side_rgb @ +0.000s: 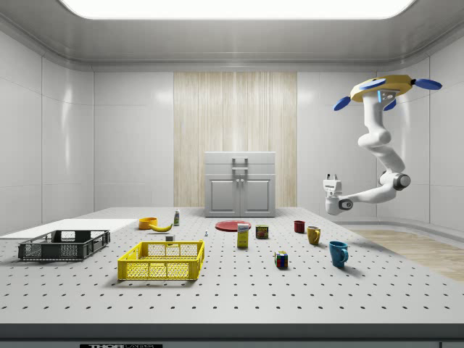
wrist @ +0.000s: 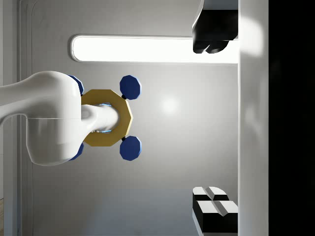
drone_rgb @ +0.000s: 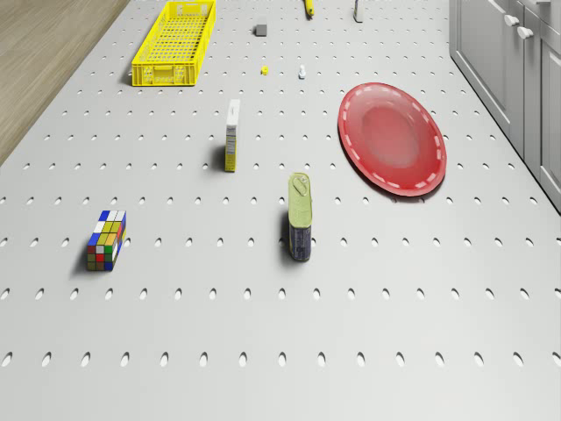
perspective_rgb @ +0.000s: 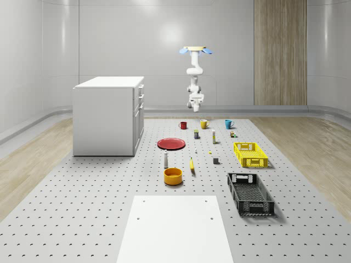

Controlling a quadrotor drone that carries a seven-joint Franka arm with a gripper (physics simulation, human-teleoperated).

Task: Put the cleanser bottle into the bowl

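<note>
The cleanser bottle (perspective_rgb: 165, 159) is a small white bottle standing upright on the perforated table, just behind the orange bowl (perspective_rgb: 173, 176). The side view shows the bottle (side_rgb: 176, 217) just to the right of the bowl (side_rgb: 148, 222). The drone (perspective_rgb: 196, 50) hovers high over the table's far end, above the mugs. Its arm hangs down and bends, so the gripper (side_rgb: 332, 177) points upward, far from the bottle. In the wrist view the fingers (wrist: 211, 44) stand wide apart, open and empty, with the drone's body (wrist: 106, 118) behind them.
A red plate (perspective_rgb: 171, 143), a banana (perspective_rgb: 192, 164), a yellow crate (perspective_rgb: 250, 154) and a black crate (perspective_rgb: 250, 193) lie around the bowl. Three mugs (perspective_rgb: 204, 124) stand at the far end. A white cabinet (perspective_rgb: 108, 115) is at the whole-scene view's left. A can (drone_rgb: 299, 216), box (drone_rgb: 232, 133) and cube (drone_rgb: 107, 239) lie below the drone.
</note>
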